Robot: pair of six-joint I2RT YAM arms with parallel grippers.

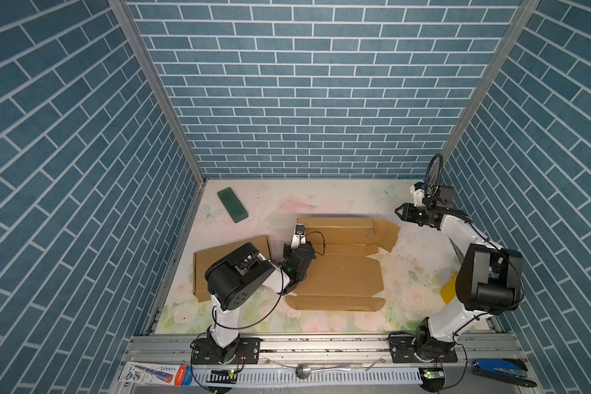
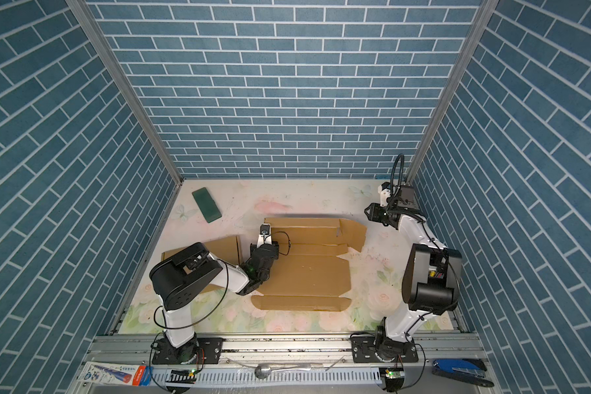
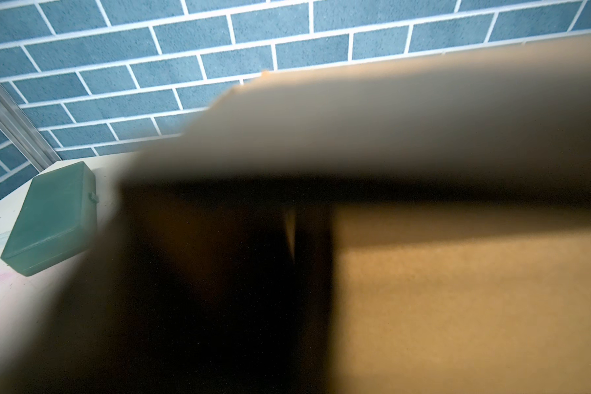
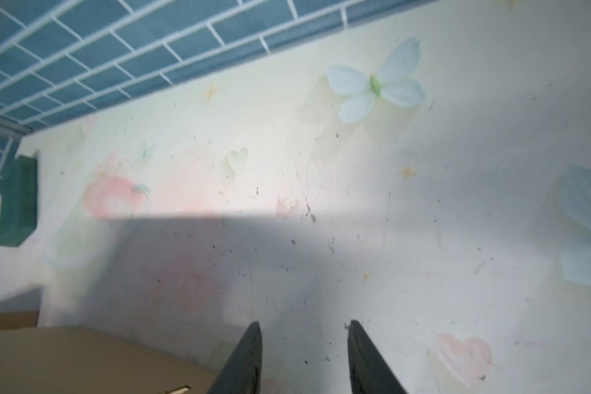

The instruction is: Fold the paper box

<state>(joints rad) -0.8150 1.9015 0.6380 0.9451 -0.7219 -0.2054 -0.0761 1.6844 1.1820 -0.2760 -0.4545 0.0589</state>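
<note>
Brown paper box (image 1: pixel 338 273) lies partly folded; left hand (image 1: pixel 300 229), closed, meets its rear-left fold; right hand (image 1: pixel 399 212), part-open and empty, stands off right.

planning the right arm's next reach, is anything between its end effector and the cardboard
Nothing visible does. The right end effector hangs open beyond the far right flap of the cardboard, with only bare table between them. The green case lies off at the far left, out of the path.

The black-and-white left arm (image 1: pixel 249 276) bends forward, its left gripper (image 1: pixel 299 231) pinched closed; the right gripper (image 4: pixel 304 344) hangs with fingers parted.
</note>
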